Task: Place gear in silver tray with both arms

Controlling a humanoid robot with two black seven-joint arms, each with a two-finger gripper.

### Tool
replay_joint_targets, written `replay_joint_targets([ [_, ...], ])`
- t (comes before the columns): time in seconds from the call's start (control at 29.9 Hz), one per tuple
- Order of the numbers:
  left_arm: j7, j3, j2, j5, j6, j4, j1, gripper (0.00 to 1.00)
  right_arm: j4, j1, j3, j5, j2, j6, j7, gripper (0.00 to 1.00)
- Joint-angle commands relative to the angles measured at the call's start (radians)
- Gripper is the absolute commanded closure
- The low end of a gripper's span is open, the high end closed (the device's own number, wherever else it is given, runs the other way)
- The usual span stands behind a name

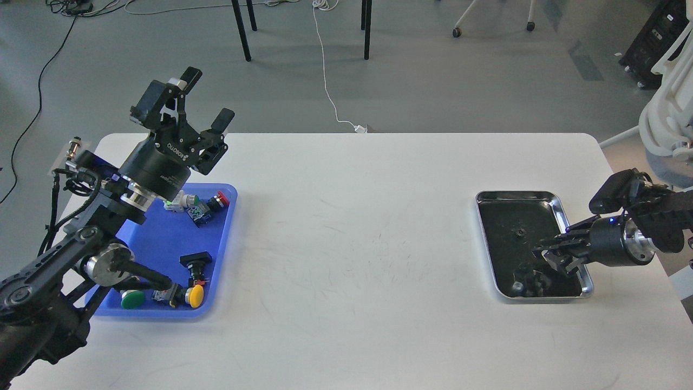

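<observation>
The silver tray (563, 208) lies on the right side of the white table. A small dark toothed gear (521, 233) lies on its dark bottom, near the middle. My right gripper (549, 259) reaches in from the right, low over the tray's near half. Its fingers look spread and nothing shows between them. Dark shapes (528, 283) under it at the tray's near edge may be parts or its reflection. My left gripper (208, 103) is raised above the far end of the blue tray (219, 260), open and empty.
The blue plastic tray on the left holds several push buttons with green, red and yellow caps (195, 295). My left forearm crosses over it. The table's far edge runs behind both trays. Chair legs and cables are on the floor beyond.
</observation>
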Motion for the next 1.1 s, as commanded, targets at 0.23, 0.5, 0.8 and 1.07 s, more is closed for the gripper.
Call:
replay_joint_targets([
  [0.23,0.000,0.001,-0.002,0.001,0.001,0.000,0.000,0.02,-0.013,-0.063,0.074,0.009,0.006,-0.006,0.000,0.32],
  [0.5,0.000,0.001,0.002,0.001,0.000,0.000,0.002,0.02,0.018,-0.052,0.232,0.050,-0.030,-0.006,0.000,0.05],
  [0.8,0.000,0.007,-0.030,0.002,0.009,0.006,0.015,0.02,0.032,-0.257,0.697,0.635,0.021,0.004,0.000,0.04],
  [1.07,0.000,-0.006,-0.117,0.005,0.084,0.029,0.060,0.02,0.042,-0.495,1.045,1.203,0.153,0.005,0.000,0.03],
])
